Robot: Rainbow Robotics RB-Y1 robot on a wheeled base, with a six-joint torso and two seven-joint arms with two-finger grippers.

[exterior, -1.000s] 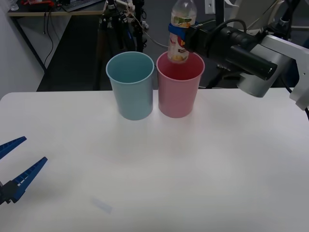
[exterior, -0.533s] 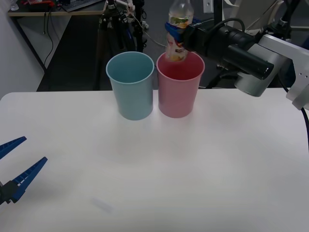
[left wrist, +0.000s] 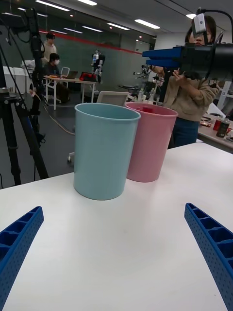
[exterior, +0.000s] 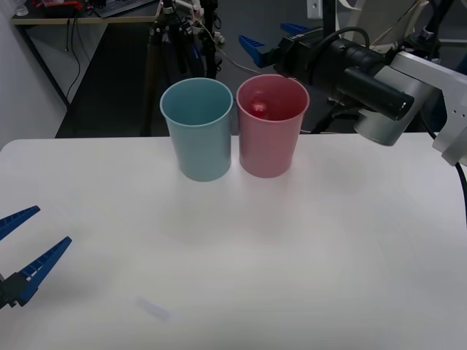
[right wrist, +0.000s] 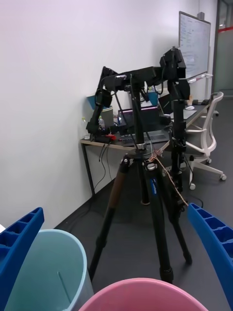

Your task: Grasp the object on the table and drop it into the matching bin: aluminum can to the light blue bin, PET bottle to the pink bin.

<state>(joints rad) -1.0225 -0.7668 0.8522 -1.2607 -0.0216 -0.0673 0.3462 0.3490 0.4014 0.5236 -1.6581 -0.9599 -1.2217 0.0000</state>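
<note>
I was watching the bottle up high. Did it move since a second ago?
Yes. The bottle went straight down into the pink bin; its red cap shows below the rim. The right gripper hangs above that bin, jaws open.

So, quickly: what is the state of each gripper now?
Left gripper: open, empty, well above the table.
Right gripper: open, empty, above the pink bin.

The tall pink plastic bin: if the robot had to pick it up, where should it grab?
Probably the rim of the tall round pink plastic bin, from above or its right side: the walls taper downward, and the light blue plastic bin crowds its left. The open right gripper hovers just above.
</note>
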